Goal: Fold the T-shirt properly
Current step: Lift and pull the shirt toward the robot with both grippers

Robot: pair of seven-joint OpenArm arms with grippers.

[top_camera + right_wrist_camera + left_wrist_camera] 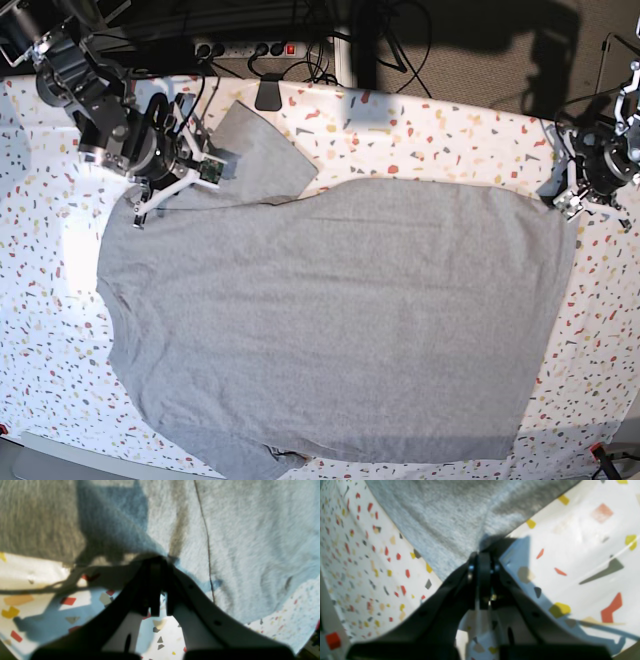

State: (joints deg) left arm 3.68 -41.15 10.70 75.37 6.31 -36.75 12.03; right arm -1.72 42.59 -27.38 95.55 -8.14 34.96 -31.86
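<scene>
The T-shirt (330, 320) lies spread out, plain grey side up, across most of the speckled tabletop (420, 130). No lettering shows. It is not yet folded in any proper sense: the body is one broad flat sheet reaching from the near edge of the tabletop to the far side, with light creases running across it. One sleeve (262, 150) sticks out at the far edge near the right gripper; another bit of cloth bunches at the near edge.

The right gripper (150, 195) sits at the far corner of the shirt by that sleeve. In its wrist view its jaws are together on the grey cloth edge (156, 560), so it has a pinch on the shirt. The left gripper (572, 200) is at the opposite far corner, and its wrist view shows its jaws together on a drawn-up point of fabric (482, 555), the cloth pulling into a peak there.

As I judge it, the task stands at its start: both far corners are taken up, which suits a first fold toward the near edge. All the folds are left to do, along with tucking in the sleeves and squaring off.
</scene>
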